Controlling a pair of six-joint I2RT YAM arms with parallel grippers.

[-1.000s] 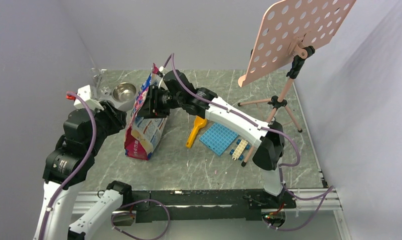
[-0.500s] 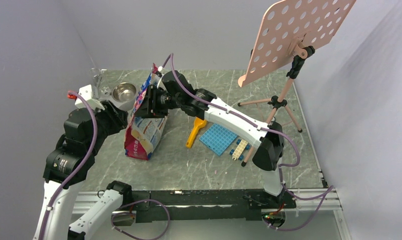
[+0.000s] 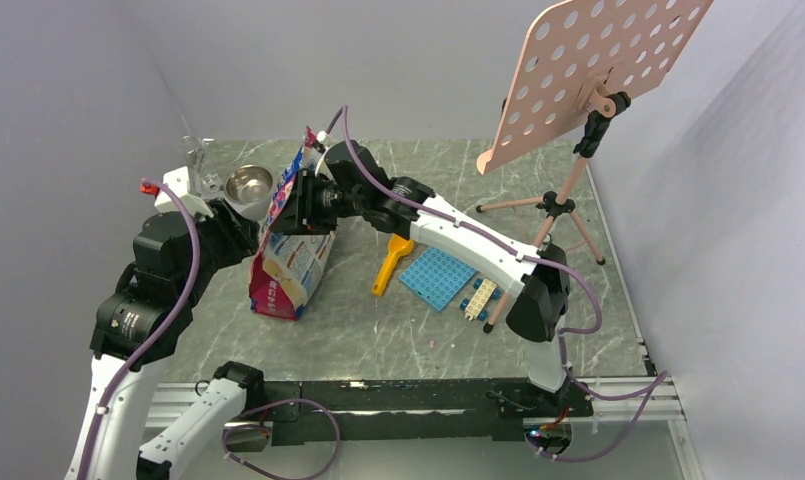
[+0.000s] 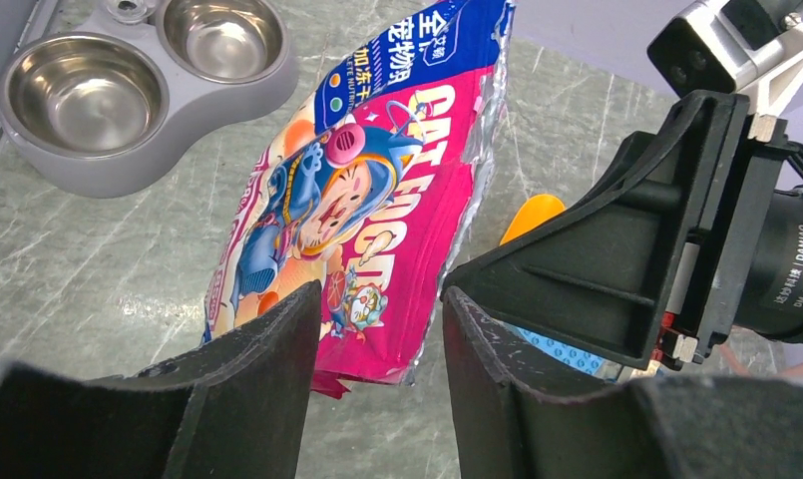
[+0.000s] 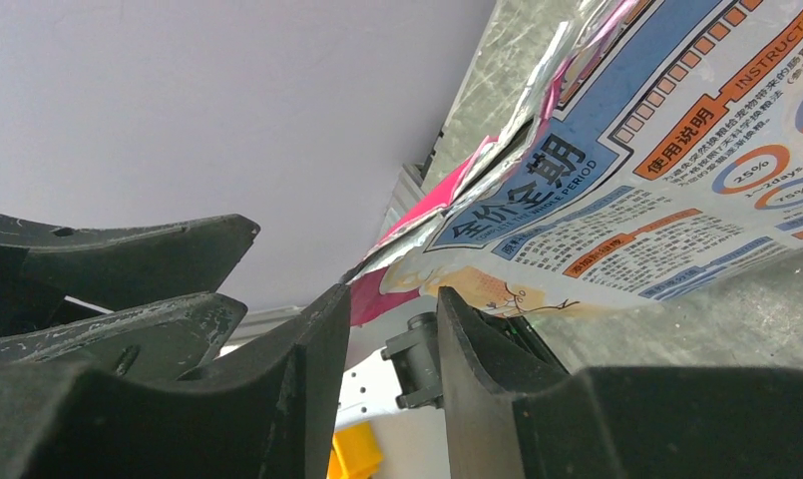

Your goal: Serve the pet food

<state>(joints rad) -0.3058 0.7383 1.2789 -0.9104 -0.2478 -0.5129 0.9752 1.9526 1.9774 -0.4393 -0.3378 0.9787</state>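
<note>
The pouch stands tilted at centre-left of the top view, mouth up, so the pet food, unseen, is presumably kept inside. The right gripper straddles the pouch's upper side edge, likely to steady it; whether it pinches cannot be told. The left gripper faces the printed front, released and holding nothing, perhaps ready to take hold for pouring into the bowls at upper left.

Pink cartoon-printed pouch, grey bowl stand, orange-yellow scoop, blue baseplate, grey-veined table
</note>
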